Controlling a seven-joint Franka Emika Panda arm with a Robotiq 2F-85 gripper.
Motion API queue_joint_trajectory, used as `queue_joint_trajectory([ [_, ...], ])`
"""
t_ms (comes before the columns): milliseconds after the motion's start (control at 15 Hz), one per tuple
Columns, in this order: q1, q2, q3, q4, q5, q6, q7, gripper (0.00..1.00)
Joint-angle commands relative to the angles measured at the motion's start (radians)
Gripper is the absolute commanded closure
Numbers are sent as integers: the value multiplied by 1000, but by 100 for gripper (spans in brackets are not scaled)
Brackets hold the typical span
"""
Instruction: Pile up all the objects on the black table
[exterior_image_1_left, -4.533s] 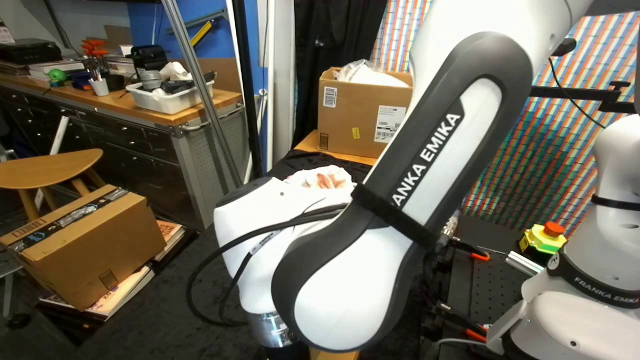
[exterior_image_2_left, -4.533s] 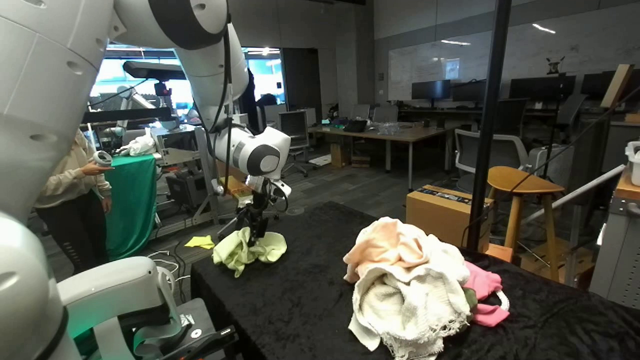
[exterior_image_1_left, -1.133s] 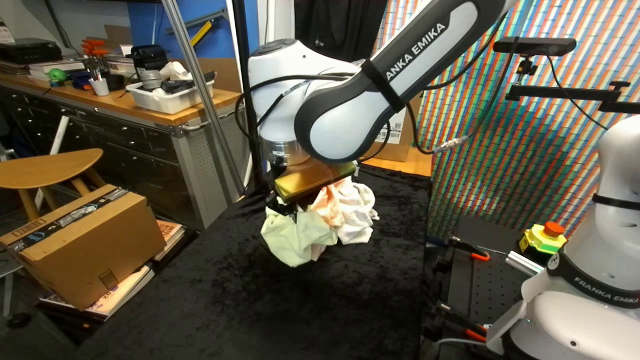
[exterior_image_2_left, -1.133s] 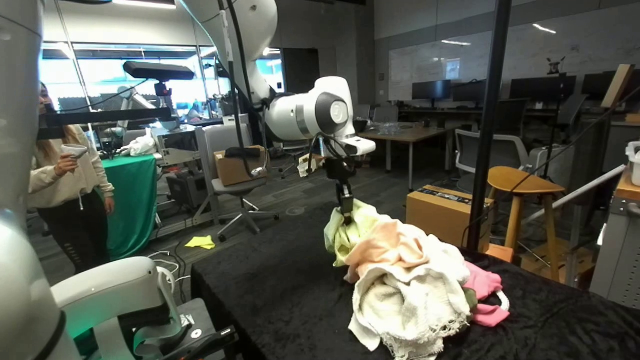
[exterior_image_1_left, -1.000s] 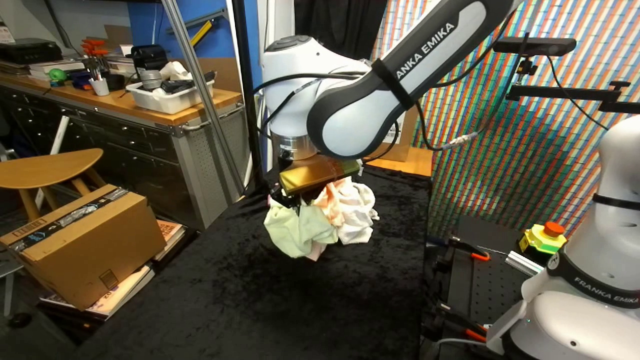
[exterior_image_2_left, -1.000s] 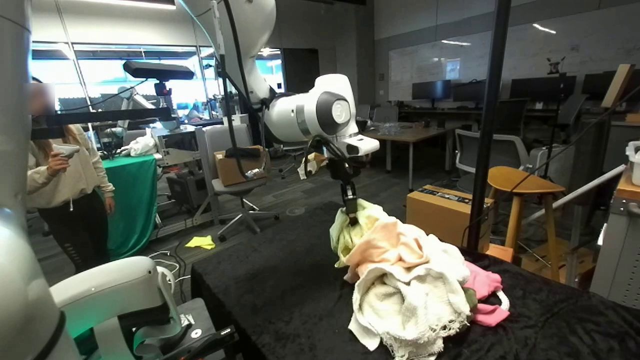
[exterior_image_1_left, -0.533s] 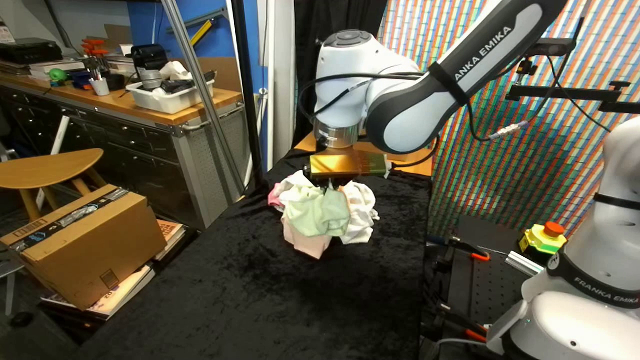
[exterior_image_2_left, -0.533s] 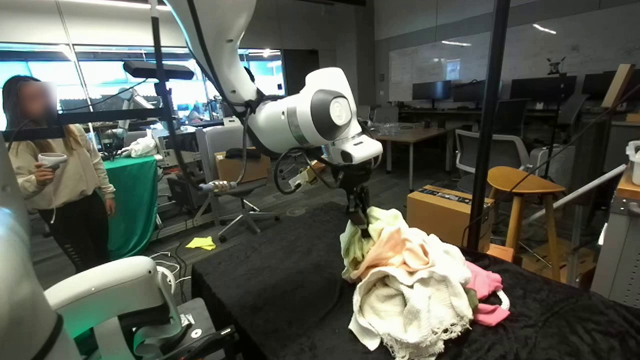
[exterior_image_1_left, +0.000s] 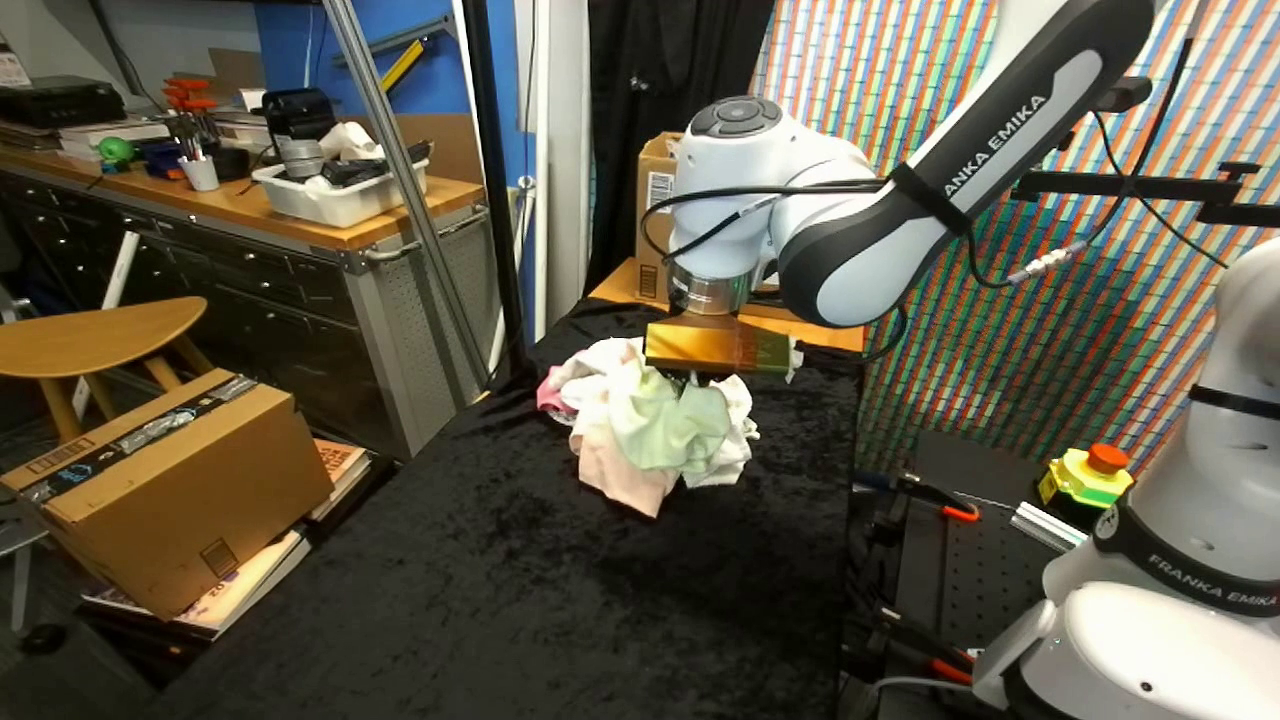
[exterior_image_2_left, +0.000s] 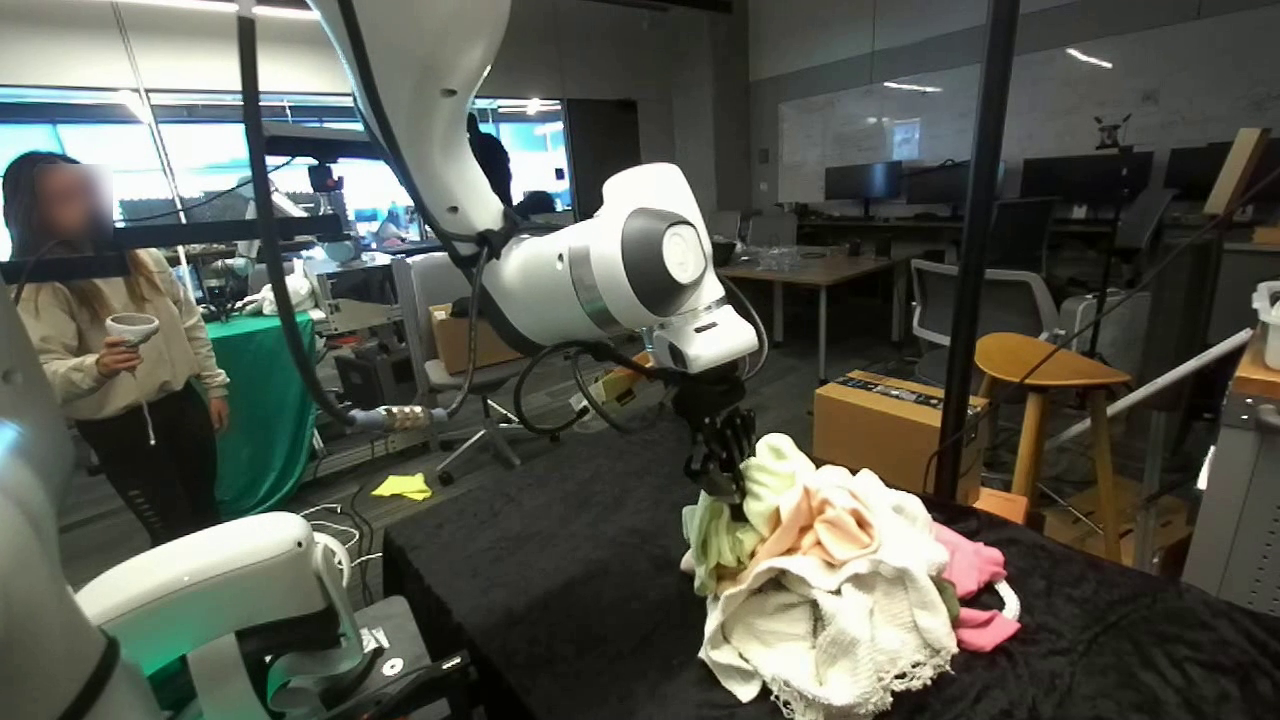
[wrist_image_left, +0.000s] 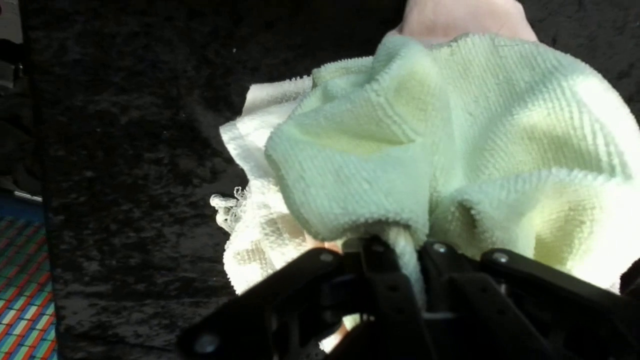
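In the wrist view, my gripper is shut on a pinched fold of the light green cloth. The rest of that cloth spreads out past the fingertips. In both exterior views the green cloth rests against and partly over the cloth pile. The heap holds a peach cloth, a white fringed cloth and a bright pink cloth. All lie on the black table. My gripper reaches down into the pile's side; its fingertips are hidden in the green cloth there.
A cardboard box and a wooden stool stand beyond the table, near a black upright pole. A yellow cloth lies on the floor. A person stands nearby. An emergency stop sits near the arm base.
My gripper has carried the green cloth from the table's far end over to the pile. In the last half second it has sunk lower, pressing the green cloth in and shifting the peach and white cloths slightly.
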Motion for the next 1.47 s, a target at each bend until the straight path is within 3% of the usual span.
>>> queue_joint_trajectory([
  [0, -7, 2, 31, -10, -20, 36, 11, 92],
  [200, 1, -4, 52, -15, -24, 28, 12, 90],
  [267, 2, -11, 58, -19, -25, 26, 13, 74],
  [333, 4, -18, 64, -21, -24, 19, 10, 65],
  [933, 2, -164, 120, -74, -52, -86, 3, 1],
  [1133, 5, -251, 156, -118, -1, -117, -65, 0],
  [1400, 75, -424, 213, -207, 238, -181, -358, 0],
])
